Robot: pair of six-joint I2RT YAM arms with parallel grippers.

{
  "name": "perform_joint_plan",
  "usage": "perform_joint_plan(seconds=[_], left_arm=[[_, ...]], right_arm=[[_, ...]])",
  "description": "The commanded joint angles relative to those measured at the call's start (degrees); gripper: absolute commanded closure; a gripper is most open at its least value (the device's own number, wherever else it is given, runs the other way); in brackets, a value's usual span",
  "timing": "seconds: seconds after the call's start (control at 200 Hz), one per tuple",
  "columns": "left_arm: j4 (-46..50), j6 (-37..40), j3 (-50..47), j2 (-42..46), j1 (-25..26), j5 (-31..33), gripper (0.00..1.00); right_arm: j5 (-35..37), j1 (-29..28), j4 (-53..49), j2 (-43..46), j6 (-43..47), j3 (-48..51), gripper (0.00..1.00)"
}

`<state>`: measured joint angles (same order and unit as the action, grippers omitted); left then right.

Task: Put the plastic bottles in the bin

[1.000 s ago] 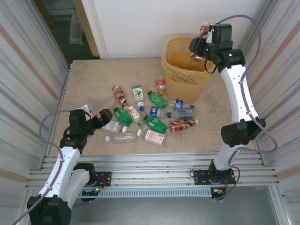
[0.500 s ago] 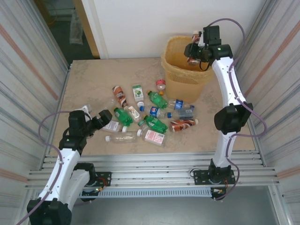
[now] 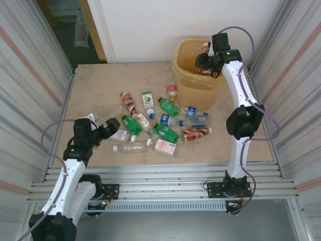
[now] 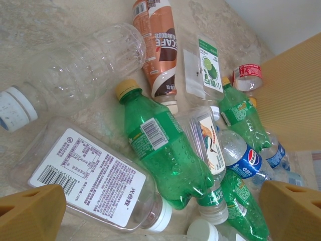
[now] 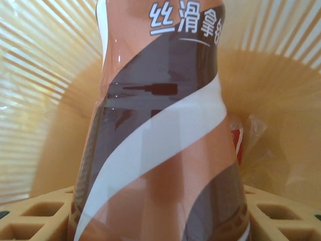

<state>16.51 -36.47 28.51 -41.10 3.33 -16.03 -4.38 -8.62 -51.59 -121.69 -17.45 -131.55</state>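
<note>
right fingers (image 5: 35,221) — bottle (image 5: 160,125) held, further over bin (image 3: 193,90)

Top and close left-wrist cameras share the plastic bottles (image 3: 166,132).

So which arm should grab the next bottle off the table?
Probably left: the open left gripper hovers right by a lying green bottle. The right gripper is over the bin, holding a brown bottle.
</note>
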Motion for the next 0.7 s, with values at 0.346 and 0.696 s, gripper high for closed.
perform_joint_plan(seconds=[0.346, 0.696], left_arm=[[0.89, -0.29, 1.80, 0.97, -0.43, 1.03, 0.01], [1.83, 0.33, 2.01, 1.34, -0.43, 1.72, 0.01]], right_arm=[[-1.57, 1.41, -1.26, -4.18, 0.50, -2.43, 0.25], [-1.77, 1.50, -4.00, -4.04, 1.51, -7.05, 0.21]])
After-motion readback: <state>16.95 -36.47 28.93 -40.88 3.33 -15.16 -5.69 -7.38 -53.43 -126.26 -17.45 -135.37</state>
